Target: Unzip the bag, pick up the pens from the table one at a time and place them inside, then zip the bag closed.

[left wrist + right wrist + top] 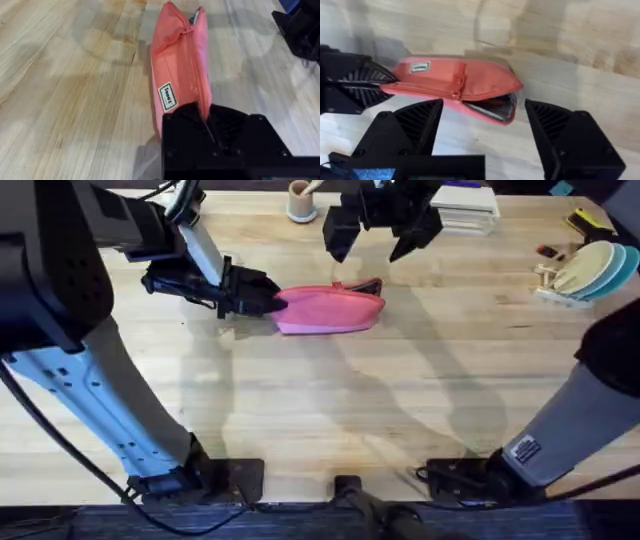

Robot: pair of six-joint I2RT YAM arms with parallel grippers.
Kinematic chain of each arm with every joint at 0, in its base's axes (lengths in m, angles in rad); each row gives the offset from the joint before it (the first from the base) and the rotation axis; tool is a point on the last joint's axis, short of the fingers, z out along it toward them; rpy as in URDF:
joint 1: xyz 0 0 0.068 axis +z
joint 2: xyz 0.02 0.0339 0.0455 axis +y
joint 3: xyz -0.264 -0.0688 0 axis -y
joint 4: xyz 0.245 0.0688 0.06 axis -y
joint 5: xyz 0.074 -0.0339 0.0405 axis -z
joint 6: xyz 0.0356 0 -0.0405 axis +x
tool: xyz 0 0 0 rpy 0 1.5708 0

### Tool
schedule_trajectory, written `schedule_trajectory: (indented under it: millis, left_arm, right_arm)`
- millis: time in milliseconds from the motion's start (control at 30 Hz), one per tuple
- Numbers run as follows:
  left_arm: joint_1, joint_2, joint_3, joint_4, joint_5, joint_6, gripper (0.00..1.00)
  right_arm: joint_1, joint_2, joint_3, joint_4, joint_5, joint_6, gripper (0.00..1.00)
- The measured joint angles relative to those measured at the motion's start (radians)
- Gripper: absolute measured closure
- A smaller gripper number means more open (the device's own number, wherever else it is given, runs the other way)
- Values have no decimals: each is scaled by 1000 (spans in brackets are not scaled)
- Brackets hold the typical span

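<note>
The broad, pale butcher-block wooden table (330, 400) spreads out before me, its planks running left to right. On its far half, a little left of the middle, lies the oblong pink fabric pouch (330, 310), long side across the table, its top zipper shut along most of the length and gaping at the right end, where a dark opening shows. My left hand (270, 300) reaches in from the left and is pressed together on the pouch's left end, pinching the fabric between its black fingers (187, 117); from my left wrist the pouch runs away from that grip, with a small white label (167, 96) on its side. My right hand (380, 242) hangs above the table just beyond the pouch's right end, its two black fingers (417, 122) spread wide and holding nothing; from my right wrist the pouch's open end sits between them, lower down. Along the far edge stand a stack of white books (465, 207), a rack of pale plates (590, 272) at the far right, and a small tan cup (301, 200).
</note>
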State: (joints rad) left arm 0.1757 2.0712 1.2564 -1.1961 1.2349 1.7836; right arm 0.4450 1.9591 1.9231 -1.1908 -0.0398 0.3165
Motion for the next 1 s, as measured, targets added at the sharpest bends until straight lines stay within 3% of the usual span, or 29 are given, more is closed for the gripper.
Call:
schedule_trajectory:
  millis: [333, 700, 1000]
  left_arm:
    - [0, 0, 0, 0, 0, 0, 959]
    - [0, 0, 0, 0, 0, 0, 959]
    - [0, 0, 0, 0, 0, 0, 959]
  right_arm:
    - [14, 0, 87, -2, -7, -18, 5]
    - [81, 0, 92, -3, -7, -63, 4]
    - [82, 0, 92, -3, -7, -64, 4]
